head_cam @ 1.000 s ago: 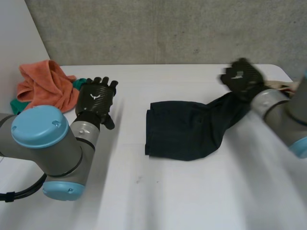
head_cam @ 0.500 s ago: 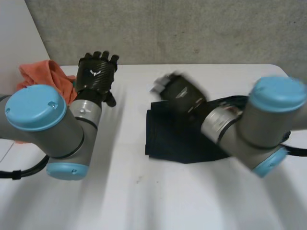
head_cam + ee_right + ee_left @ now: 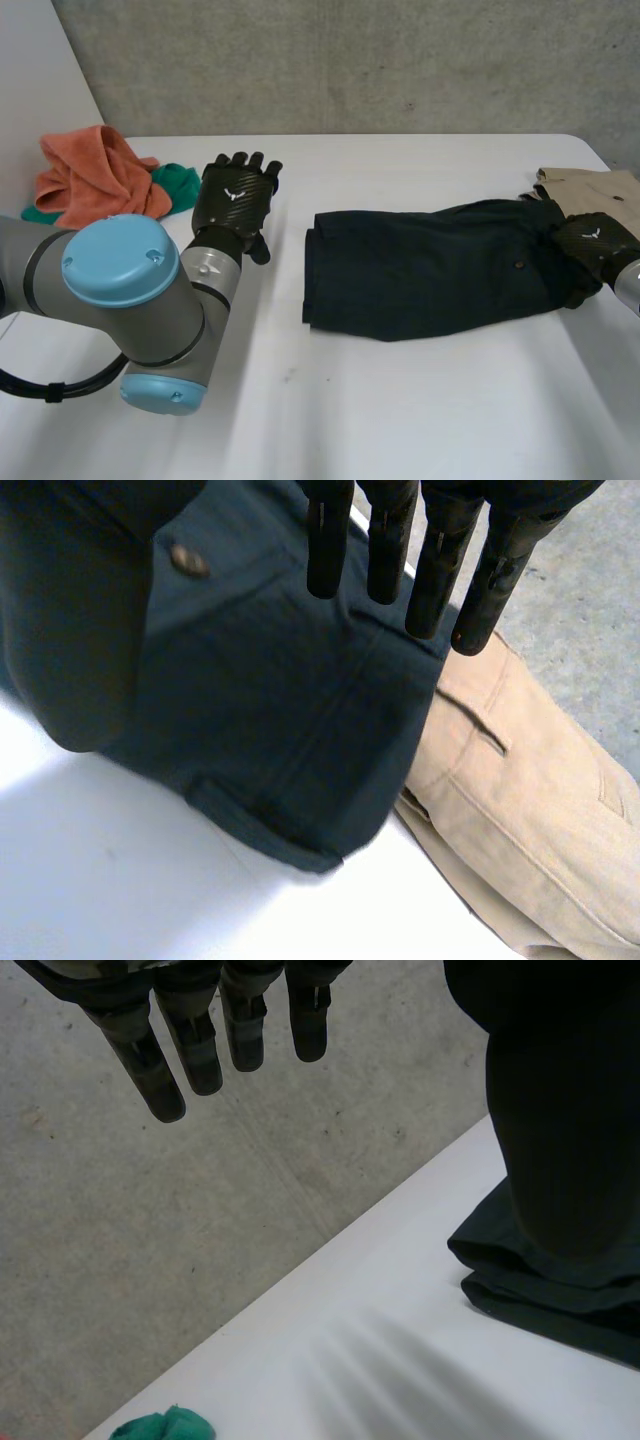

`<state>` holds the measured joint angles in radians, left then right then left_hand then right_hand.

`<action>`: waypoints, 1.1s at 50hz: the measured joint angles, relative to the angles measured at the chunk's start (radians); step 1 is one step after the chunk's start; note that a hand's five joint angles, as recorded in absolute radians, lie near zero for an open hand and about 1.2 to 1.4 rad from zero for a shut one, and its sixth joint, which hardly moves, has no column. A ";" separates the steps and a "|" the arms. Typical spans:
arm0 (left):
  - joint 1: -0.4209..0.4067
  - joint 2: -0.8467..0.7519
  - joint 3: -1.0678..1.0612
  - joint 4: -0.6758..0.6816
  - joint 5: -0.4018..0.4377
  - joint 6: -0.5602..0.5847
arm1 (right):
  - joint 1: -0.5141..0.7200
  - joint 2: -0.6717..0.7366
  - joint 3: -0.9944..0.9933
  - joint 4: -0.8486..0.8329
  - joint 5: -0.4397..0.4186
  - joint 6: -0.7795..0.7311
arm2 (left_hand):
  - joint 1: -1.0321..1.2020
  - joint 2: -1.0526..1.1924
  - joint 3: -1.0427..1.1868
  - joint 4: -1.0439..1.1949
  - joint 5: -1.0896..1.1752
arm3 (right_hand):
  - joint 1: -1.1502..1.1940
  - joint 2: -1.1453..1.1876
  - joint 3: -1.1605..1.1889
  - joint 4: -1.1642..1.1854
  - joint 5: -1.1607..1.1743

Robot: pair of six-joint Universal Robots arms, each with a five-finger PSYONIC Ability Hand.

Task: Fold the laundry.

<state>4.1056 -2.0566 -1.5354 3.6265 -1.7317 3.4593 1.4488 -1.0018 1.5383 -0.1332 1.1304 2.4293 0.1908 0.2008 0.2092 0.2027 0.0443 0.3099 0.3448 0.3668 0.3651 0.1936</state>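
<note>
The dark shorts [image 3: 430,265] now lie flat at middle right of the surface [image 3: 400,410]; the right hand [image 3: 592,240], fingers straight, has released their right end. The left hand [image 3: 232,195] hovers spread, empty. Folding can begin.

Grey arm [image 3: 35,280], light-blue cap [image 3: 118,262], black left hand [image 3: 226,208] with white emblem [image 3: 233,194].

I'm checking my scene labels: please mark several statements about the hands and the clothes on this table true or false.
1. The dark fabric garment lies on the white table. True.
2. The left hand grips the crumpled orange towel. False: it is open, apart from the towel.
3. A beige fabric garment lies next to the dark one. True.
4. The right hand is a closed fist. False: its fingers are straight.
</note>
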 measured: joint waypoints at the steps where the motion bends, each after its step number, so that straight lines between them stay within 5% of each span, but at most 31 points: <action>1: 0.000 0.000 0.000 0.000 0.000 0.000 | 0.000 0.000 0.000 0.000 0.000 0.000 | 0.000 0.000 0.000 0.000 0.000 | 0.000 0.000 0.000 0.000 0.000; 12: 0.000 -0.003 -0.004 0.000 0.001 -0.002 | -0.049 0.081 -0.022 -0.093 -0.041 -0.018 | 0.000 0.000 0.000 0.000 0.000 | 0.166 0.227 0.204 0.202 0.166; 19: -0.001 -0.003 -0.006 0.000 0.002 -0.002 | -0.048 0.112 -0.046 -0.091 -0.059 -0.014 | 0.000 0.000 0.000 0.000 0.000 | 0.549 0.813 0.807 0.811 0.723; 32: 0.000 0.004 -0.025 0.000 0.002 -0.002 | -0.024 -0.014 -0.050 -0.078 -0.047 -0.094 | 0.000 0.000 0.000 0.000 0.000 | 0.629 0.827 0.816 0.823 0.751; 41: 0.005 0.016 -0.045 0.000 0.000 -0.002 | 0.171 -0.107 -0.094 -0.088 -0.081 -0.261 | 0.000 0.000 0.000 0.000 0.000 | 0.662 0.827 0.816 0.825 0.779; 55: 0.008 0.042 -0.076 0.000 -0.001 -0.002 | 0.593 0.094 -0.190 -0.079 -0.265 -0.504 | 0.000 0.000 0.000 0.000 0.000 | 0.666 0.828 0.816 0.830 0.788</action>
<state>4.1141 -2.0145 -1.6111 3.6264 -1.7330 3.4576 2.0414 -0.9081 1.3481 -0.2120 0.8654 1.9248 0.1908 0.2008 0.2092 0.2027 0.0442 0.9761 1.1724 1.1826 1.1956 0.9812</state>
